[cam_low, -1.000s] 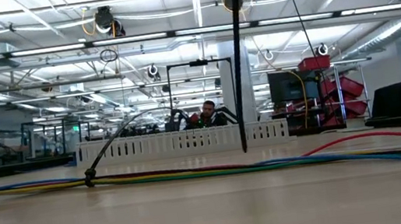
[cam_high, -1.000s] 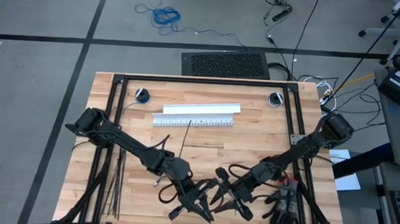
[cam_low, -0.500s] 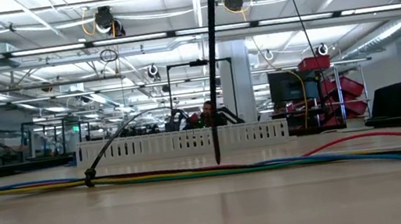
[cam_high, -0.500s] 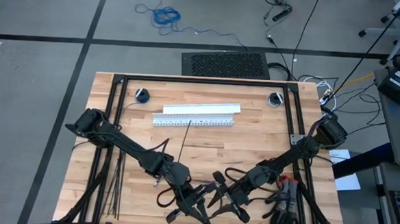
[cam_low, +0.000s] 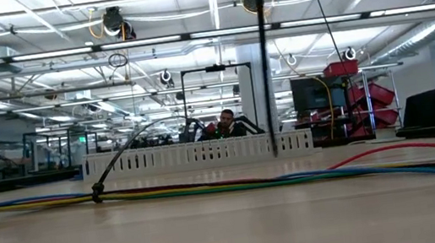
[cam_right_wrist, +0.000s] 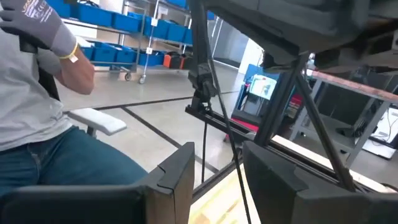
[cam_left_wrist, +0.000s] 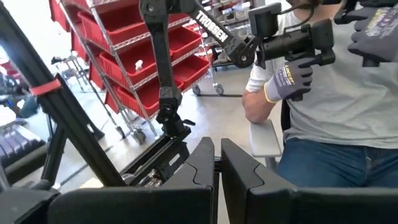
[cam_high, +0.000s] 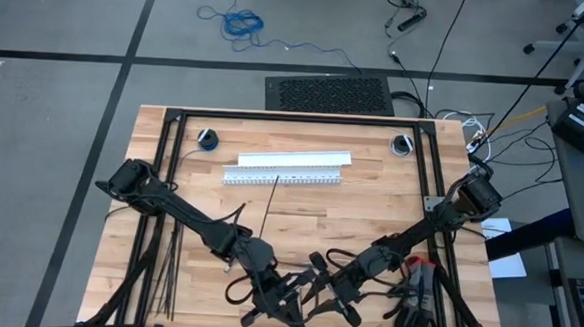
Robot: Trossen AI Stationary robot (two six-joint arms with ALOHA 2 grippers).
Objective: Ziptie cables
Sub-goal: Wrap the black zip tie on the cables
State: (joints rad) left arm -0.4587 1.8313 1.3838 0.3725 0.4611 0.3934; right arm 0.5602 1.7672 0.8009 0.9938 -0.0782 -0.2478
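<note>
Evidently one thin black plastic ziptie (cam_low: 96,190) already loops the multicoloured cables (cam_low: 235,184) lying along the near table edge, tail untrimmed, while left gripper (cam_high: 282,313) is pinched closed and right gripper (cam_high: 327,304) gapes empty.

From above we look straight down on the pale wooden table (cam_high: 300,199), from its surface we look level past the white slotted plastic channel (cam_low: 196,153) both views share, and our close wrist views face a seated person in grey (cam_left_wrist: 336,93)
</note>
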